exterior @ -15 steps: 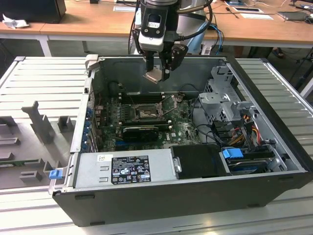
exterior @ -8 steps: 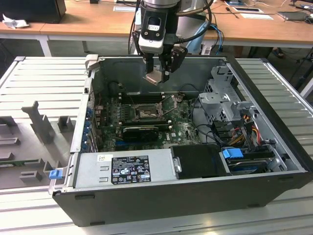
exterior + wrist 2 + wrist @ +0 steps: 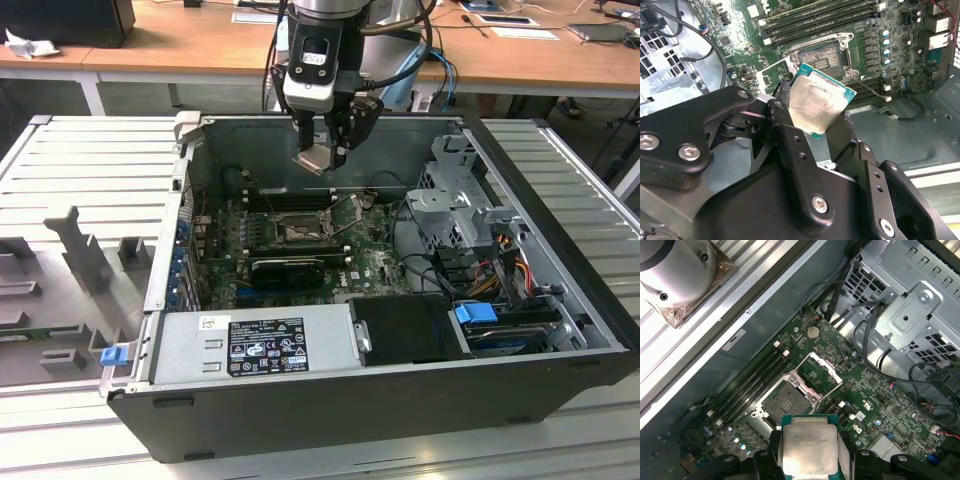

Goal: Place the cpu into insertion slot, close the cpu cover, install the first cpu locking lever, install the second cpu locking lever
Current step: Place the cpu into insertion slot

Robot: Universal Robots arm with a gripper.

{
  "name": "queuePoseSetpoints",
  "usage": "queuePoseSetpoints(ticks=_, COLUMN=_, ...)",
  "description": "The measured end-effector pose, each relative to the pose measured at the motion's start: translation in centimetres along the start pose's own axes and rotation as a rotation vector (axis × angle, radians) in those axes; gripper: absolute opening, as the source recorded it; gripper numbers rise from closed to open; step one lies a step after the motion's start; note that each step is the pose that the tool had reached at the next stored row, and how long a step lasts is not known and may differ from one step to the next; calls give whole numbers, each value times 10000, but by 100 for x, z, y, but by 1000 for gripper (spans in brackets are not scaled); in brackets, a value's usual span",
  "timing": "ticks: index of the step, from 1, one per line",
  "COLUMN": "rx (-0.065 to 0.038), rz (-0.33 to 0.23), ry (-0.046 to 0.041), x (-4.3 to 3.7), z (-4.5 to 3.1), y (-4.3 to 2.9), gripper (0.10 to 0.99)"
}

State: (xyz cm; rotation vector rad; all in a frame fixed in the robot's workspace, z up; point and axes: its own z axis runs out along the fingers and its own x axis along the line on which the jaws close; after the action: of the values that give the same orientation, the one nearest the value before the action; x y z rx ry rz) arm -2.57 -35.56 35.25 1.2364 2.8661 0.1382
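My gripper (image 3: 322, 152) hangs over the open computer case, shut on the cpu (image 3: 314, 159), a flat square chip with a silver-grey top and a green rim. In both wrist views the cpu (image 3: 820, 102) (image 3: 807, 446) sits clamped by its edges between the black fingers (image 3: 784, 117). The insertion slot (image 3: 298, 232) (image 3: 823, 57) (image 3: 787, 401) lies open on the green motherboard, below and a little ahead of the chip. The cpu cover (image 3: 821, 372) (image 3: 774, 74) stands swung up beside the slot. A thin locking lever (image 3: 345, 207) sticks up at the slot's edge.
Black memory slots (image 3: 285, 198) run along the slot's far side. A metal drive cage (image 3: 455, 205) with cable bundles (image 3: 500, 265) fills the exterior view's right of the case. A power supply (image 3: 265, 345) lies in front. Grey fixtures (image 3: 80, 250) stand outside the case on the left.
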Motion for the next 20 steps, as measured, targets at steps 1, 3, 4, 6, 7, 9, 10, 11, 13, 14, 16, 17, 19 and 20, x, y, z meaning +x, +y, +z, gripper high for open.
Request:
queuePoseSetpoints(ticks=1, rx=-2, rz=53, ry=-4, x=0, z=0, y=0, gripper=529)
queuePoseSetpoints(ticks=3, rx=-3, rz=115, ry=-10, x=0, z=1, y=0, gripper=529)
queuePoseSetpoints(ticks=4, rx=-4, rz=147, ry=-12, x=0, z=1, y=0, gripper=529)
queuePoseSetpoints(ticks=6, rx=-5, rz=236, ry=-21, x=0, z=0, y=0, gripper=529)
queuePoseSetpoints(ticks=7, rx=-6, rz=273, ry=-24, x=0, z=1, y=0, gripper=529)
queuePoseSetpoints(ticks=9, rx=-8, rz=360, ry=-31, x=0, z=1, y=0, gripper=529)
queuePoseSetpoints(ticks=10, rx=-9, rz=413, ry=-36, x=0, z=1, y=0, gripper=529)
queuePoseSetpoints(ticks=11, rx=-10, rz=458, ry=-40, x=0, z=1, y=0, gripper=529)
queuePoseSetpoints(ticks=13, rx=-14, rz=657, ry=-58, x=0, z=3, y=0, gripper=529)
queuePoseSetpoints(ticks=14, rx=-15, rz=761, ry=-67, x=0, z=3, y=0, gripper=529)
queuePoseSetpoints(ticks=16, rx=-19, rz=960, ry=-85, x=0, z=5, y=0, gripper=529)
queuePoseSetpoints(ticks=17, rx=-22, rz=1106, ry=-97, x=0, z=6, y=0, gripper=529)
queuePoseSetpoints(ticks=19, rx=-26, rz=1301, ry=-115, x=0, z=7, y=-1, gripper=529)
queuePoseSetpoints(ticks=20, rx=-28, rz=1403, ry=-124, x=0, z=8, y=-1, gripper=529)
